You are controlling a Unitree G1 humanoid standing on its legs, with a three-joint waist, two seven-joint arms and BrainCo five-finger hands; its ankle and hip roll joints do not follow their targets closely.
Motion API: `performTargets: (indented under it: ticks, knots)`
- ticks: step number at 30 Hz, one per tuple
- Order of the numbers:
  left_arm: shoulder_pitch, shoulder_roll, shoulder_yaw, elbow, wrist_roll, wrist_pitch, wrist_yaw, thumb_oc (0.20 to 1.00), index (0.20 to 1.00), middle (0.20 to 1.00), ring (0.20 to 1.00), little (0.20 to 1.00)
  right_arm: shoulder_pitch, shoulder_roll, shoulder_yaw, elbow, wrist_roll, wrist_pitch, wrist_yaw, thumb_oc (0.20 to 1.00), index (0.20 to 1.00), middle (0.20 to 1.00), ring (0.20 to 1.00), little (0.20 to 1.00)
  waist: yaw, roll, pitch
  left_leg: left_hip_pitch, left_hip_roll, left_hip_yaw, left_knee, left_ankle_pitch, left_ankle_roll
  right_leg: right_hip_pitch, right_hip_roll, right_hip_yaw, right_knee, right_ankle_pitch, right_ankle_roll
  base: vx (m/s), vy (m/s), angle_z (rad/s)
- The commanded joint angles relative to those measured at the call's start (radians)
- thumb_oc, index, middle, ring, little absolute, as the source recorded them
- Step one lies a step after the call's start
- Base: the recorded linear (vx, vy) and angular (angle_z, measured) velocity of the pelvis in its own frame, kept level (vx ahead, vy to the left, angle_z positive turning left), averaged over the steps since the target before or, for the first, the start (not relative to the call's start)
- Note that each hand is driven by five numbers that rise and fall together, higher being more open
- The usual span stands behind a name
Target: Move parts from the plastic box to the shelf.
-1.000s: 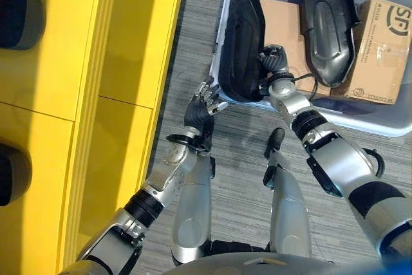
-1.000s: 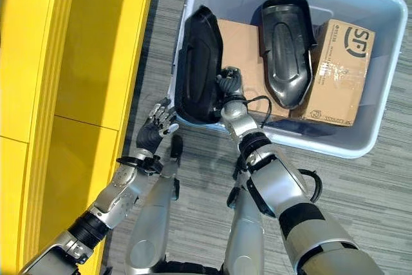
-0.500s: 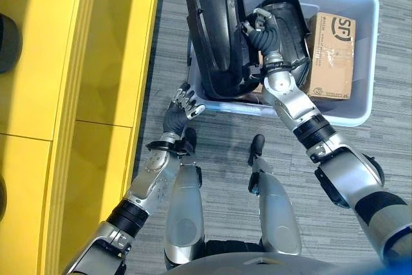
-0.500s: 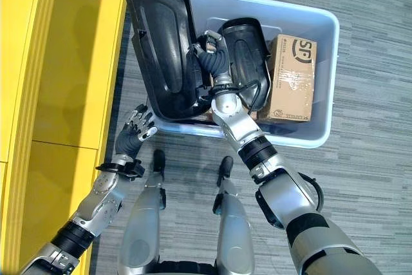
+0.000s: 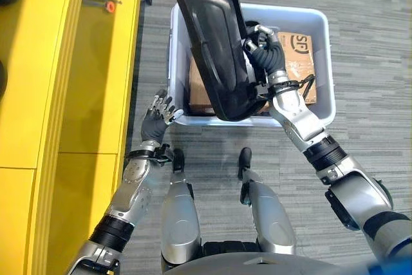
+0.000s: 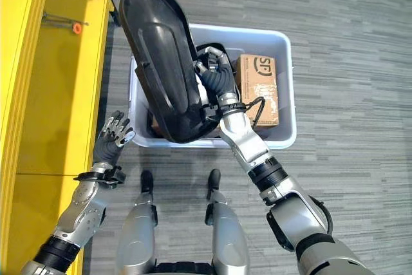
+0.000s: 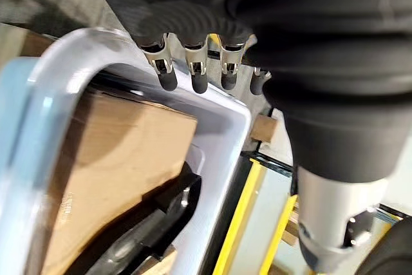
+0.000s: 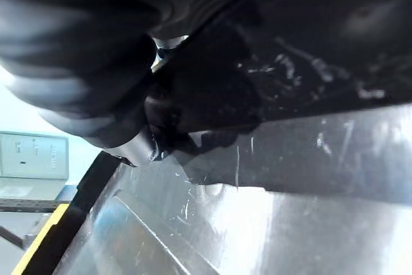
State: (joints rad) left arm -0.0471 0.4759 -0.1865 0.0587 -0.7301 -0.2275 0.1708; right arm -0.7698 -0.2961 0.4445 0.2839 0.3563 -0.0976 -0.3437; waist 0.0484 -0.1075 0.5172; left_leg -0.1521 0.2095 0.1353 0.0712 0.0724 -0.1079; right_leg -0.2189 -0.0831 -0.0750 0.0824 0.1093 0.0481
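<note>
The right hand [image 5: 261,53], fingers curled on the long black moulded plastic part [image 5: 212,43], lifts it above the pale blue plastic box [image 5: 322,104] beside the yellow shelf [image 5: 96,82]; this one-sided grip may let it swing or slip, while the left hand [image 5: 154,120] waits with fingers spread.

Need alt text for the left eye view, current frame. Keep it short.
The robot's right hand grips a long black moulded part and holds it above the pale plastic box, which sits on grey carpet and holds cardboard boxes. The left hand hovers open by the box's near left corner, beside the yellow shelf.
</note>
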Motion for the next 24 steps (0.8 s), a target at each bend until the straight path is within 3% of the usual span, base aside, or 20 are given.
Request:
performTargets:
  ticks: [1, 9, 10, 11, 13, 14, 15, 18, 20, 22, 23, 24]
  knots:
    - [0.097, 0.014, 0.006, -0.046, 0.032, -0.024, -0.024, 1.0, 1.0, 1.0, 1.0, 1.0, 0.084, 0.022, -0.049, -0.106, -0.036, -0.084, 0.034, 0.2, 0.2, 0.2, 0.2, 0.2, 0.016, 0.009, -0.194, 0.026, 0.048, -0.071, -0.045, 0.02, 0.029, -0.033, -0.024, -0.032, 0.235, -0.2, 0.052, 0.03, -0.123, -0.12]
    - [0.146, -0.022, 0.031, -0.033, 0.048, -0.007, -0.037, 1.0, 1.0, 1.0, 1.0, 1.0, 0.131, 0.037, -0.059, -0.105, -0.027, -0.083, 0.05, 0.2, 0.2, 0.2, 0.2, 0.2, 0.021, 0.044, -0.231, 0.095, 0.105, -0.094, -0.054, 0.055, 0.02, 0.004, 0.006, -0.075, 0.388, -0.317, 0.004, 0.0, -0.176, 0.09]
    - [0.159, -0.029, 0.036, -0.027, 0.055, -0.002, -0.04, 1.0, 1.0, 1.0, 1.0, 1.0, 0.142, 0.036, -0.059, -0.11, -0.027, -0.084, 0.054, 0.2, 0.2, 0.2, 0.2, 0.2, 0.026, 0.053, -0.238, 0.096, 0.118, -0.111, -0.072, 0.089, 0.015, 0.009, 0.018, -0.093, 0.404, -0.338, -0.009, -0.03, -0.129, 0.18]
    - [0.159, -0.029, 0.036, -0.027, 0.055, -0.002, -0.04, 1.0, 1.0, 1.0, 1.0, 1.0, 0.142, 0.036, -0.058, -0.11, -0.027, -0.084, 0.054, 0.2, 0.2, 0.2, 0.2, 0.2, 0.026, 0.053, -0.238, 0.096, 0.118, -0.111, -0.072, 0.089, 0.015, 0.009, 0.018, -0.093, 0.403, -0.338, -0.009, -0.08, -0.251, 0.2]
    - [0.164, -0.041, 0.035, -0.011, 0.072, 0.008, -0.045, 1.0, 1.0, 1.0, 1.0, 1.0, 0.154, 0.027, -0.064, -0.11, -0.031, -0.086, 0.055, 0.2, 0.2, 0.2, 0.2, 0.2, 0.035, 0.059, -0.253, 0.08, 0.134, -0.126, -0.122, 0.177, -0.003, 0.028, 0.033, -0.134, 0.378, -0.352, -0.027, -0.07, -0.18, 0.31]
    - [0.164, -0.041, 0.035, -0.011, 0.072, 0.008, -0.045, 1.0, 1.0, 1.0, 1.0, 1.0, 0.154, 0.027, -0.064, -0.11, -0.031, -0.086, 0.056, 0.2, 0.2, 0.2, 0.2, 0.2, 0.032, 0.06, -0.254, 0.079, 0.135, -0.129, -0.125, 0.18, -0.004, 0.029, 0.034, -0.137, 0.375, -0.351, -0.028, -0.05, -0.153, 0.38]
    - [0.158, -0.058, 0.024, 0.014, 0.066, 0.019, -0.051, 1.0, 1.0, 1.0, 1.0, 1.0, 0.176, 0.013, -0.069, -0.111, -0.026, -0.085, 0.059, 0.2, 0.2, 0.2, 0.2, 0.2, 0.028, 0.053, -0.271, 0.065, 0.147, -0.062, -0.148, 0.219, -0.007, 0.058, 0.018, -0.181, 0.322, -0.345, -0.034, -0.04, -0.142, 0.45]
    - [0.133, -0.085, -0.003, 0.041, 0.039, 0.024, -0.056, 1.0, 1.0, 1.0, 1.0, 1.0, 0.212, -0.002, -0.074, -0.11, -0.032, -0.078, 0.053, 0.2, 0.2, 0.2, 0.2, 0.2, 0.018, 0.05, -0.279, 0.028, 0.15, 0.064, -0.15, 0.265, -0.026, 0.13, -0.011, -0.267, 0.204, -0.306, -0.032, -0.06, -0.141, 0.93]
    - [0.127, -0.094, -0.011, 0.04, 0.022, 0.023, -0.059, 1.0, 1.0, 1.0, 1.0, 1.0, 0.227, -0.012, -0.074, -0.115, -0.029, -0.076, 0.05, 0.2, 0.2, 0.2, 0.2, 0.2, 0.013, 0.044, -0.278, 0.041, 0.132, 0.069, -0.144, 0.247, -0.038, 0.153, -0.025, -0.278, 0.186, -0.31, -0.025, -0.04, -0.052, 1.15]
    - [0.124, -0.089, -0.011, 0.019, 0.045, 0.017, -0.065, 1.0, 1.0, 1.0, 1.0, 1.0, 0.246, -0.025, -0.08, -0.123, -0.006, -0.076, 0.054, 0.2, 0.2, 0.2, 0.2, 0.2, 0.019, 0.04, -0.285, 0.056, 0.092, 0.01, 0.009, 0.159, -0.007, 0.17, -0.032, -0.31, 0.096, -0.241, -0.037, -0.16, -0.018, 0.78]
    - [0.124, -0.087, -0.009, 0.015, 0.063, 0.015, -0.062, 1.0, 1.0, 1.0, 1.0, 1.0, 0.252, -0.021, -0.077, -0.123, -0.002, -0.078, 0.056, 0.2, 0.2, 0.2, 0.2, 0.2, 0.022, 0.034, -0.296, 0.077, 0.072, -0.022, 0.049, 0.101, -0.011, 0.184, -0.038, -0.311, 0.077, -0.245, -0.03, -0.12, 0.018, 0.59]
    - [0.124, -0.085, -0.005, 0.004, 0.076, 0.015, -0.063, 1.0, 1.0, 1.0, 1.0, 1.0, 0.253, -0.012, -0.076, -0.122, 0.003, -0.082, 0.057, 0.2, 0.2, 0.2, 0.2, 0.2, 0.022, 0.032, -0.305, 0.08, 0.054, -0.033, 0.087, 0.07, 0.008, 0.192, -0.046, -0.344, 0.05, -0.221, -0.033, 0.04, 0.027, 0.6]
